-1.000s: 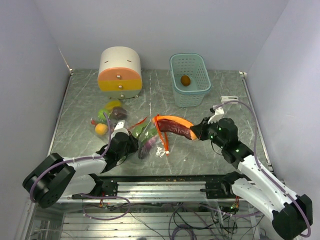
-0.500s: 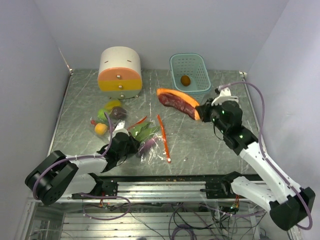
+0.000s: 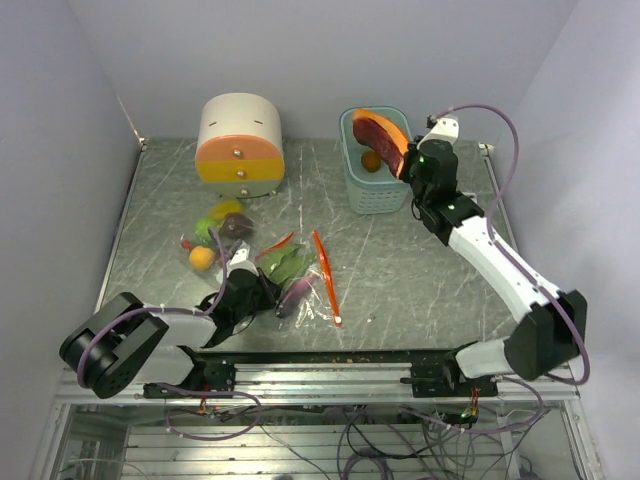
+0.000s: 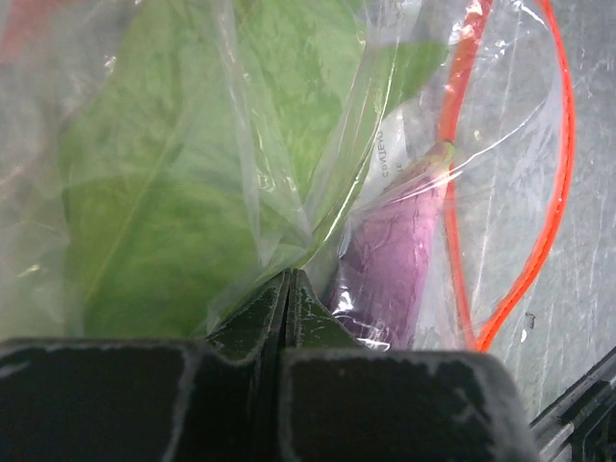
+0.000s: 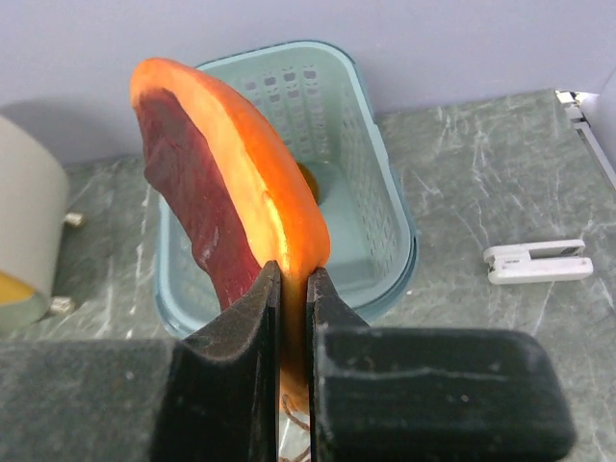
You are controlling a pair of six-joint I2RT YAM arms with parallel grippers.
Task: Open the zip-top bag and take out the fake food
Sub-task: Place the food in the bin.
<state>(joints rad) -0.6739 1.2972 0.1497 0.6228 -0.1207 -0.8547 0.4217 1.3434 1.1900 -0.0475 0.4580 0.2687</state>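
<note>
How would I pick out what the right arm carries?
Find the teal basket at the back of the table. Above it, the right gripper pinches a curved slice. Unlike the small round orange fruit in the basket, it is large, dark red with an orange rim.

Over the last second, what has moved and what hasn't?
The right tool, shut on the orange-and-red slice, swung it from beside the zip-top bag away and rightward to about over the teal basket. The left tool stayed pinching the bag's plastic, with the green leaf and purple piece inside. The loose fruits and drawer box did not move.
</note>
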